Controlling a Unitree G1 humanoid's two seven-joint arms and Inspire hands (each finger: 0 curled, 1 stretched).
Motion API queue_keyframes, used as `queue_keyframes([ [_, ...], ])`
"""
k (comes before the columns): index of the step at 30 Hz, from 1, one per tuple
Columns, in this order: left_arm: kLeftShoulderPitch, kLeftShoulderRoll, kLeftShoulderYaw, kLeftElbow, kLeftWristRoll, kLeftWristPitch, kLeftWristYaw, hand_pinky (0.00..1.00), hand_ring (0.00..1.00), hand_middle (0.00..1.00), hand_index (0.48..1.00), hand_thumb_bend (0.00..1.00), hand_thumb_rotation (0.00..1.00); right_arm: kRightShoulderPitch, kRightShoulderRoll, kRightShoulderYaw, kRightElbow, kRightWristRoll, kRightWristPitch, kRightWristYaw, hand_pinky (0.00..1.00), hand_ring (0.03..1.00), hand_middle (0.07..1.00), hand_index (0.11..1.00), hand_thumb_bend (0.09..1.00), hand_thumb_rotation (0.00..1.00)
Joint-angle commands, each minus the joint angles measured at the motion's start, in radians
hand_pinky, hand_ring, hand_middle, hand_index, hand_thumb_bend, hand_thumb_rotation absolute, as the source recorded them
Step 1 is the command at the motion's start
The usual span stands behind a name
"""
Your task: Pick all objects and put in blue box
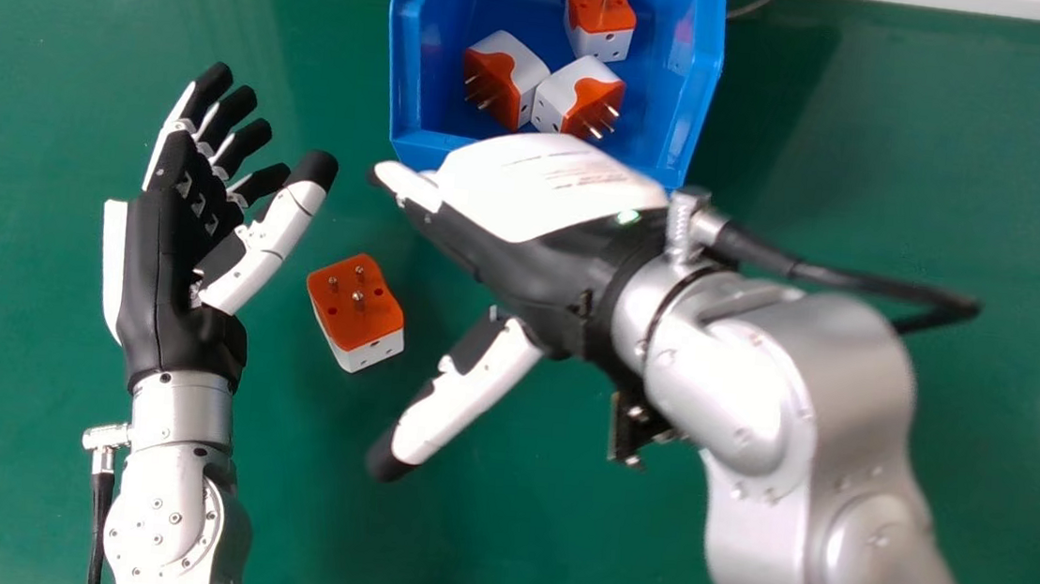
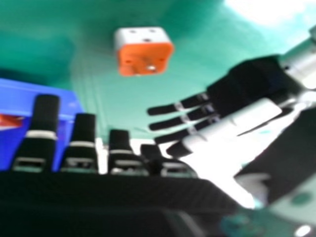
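Orange-and-white blocky plastic plug adapter (image 1: 356, 301) lies on the green table (image 1: 27, 437) between both black-and-white hands. Left hand (image 1: 159, 275), relaxed, is empty; right hand (image 1: 523, 255), extended and empty, probably needs leftward travel.

Box (image 1: 405, 66) placed at the far side of the table (image 1: 987, 446), two adapters (image 1: 526, 59) set side by side inside, third adapter (image 1: 600, 28) behind them, fourth adapter (image 1: 356, 311) laid before the box, leftward.
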Motion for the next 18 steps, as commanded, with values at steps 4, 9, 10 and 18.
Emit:
queue_keyframes([
  [4, -0.013, 0.003, 0.002, -0.023, -0.007, -0.007, -0.01, 0.75, 0.84, 0.87, 0.869, 0.72, 0.29, 0.024, 0.062, 0.018, 0.047, -0.029, 0.018, -0.079, 0.69, 0.867, 0.931, 0.971, 0.969, 0.56],
  [9, -0.018, -0.008, 0.008, -0.026, -0.017, -0.005, -0.002, 0.76, 0.85, 0.87, 0.87, 0.71, 0.38, 0.03, 0.087, 0.033, 0.1, -0.028, 0.021, -0.12, 0.7, 0.884, 0.941, 0.975, 0.954, 0.56],
  [10, -0.019, -0.012, 0.01, -0.026, -0.023, -0.004, -0.002, 0.76, 0.85, 0.87, 0.87, 0.71, 0.38, 0.032, 0.091, 0.037, 0.112, -0.029, 0.019, -0.135, 0.7, 0.884, 0.941, 0.975, 0.954, 0.56],
  [18, -0.036, -0.031, 0.035, -0.025, -0.065, 0.0, 0.005, 0.75, 0.84, 0.86, 0.858, 0.67, 0.55, 0.016, 0.116, 0.052, 0.187, -0.034, 0.022, -0.208, 0.68, 0.885, 0.944, 0.976, 0.95, 0.53],
])
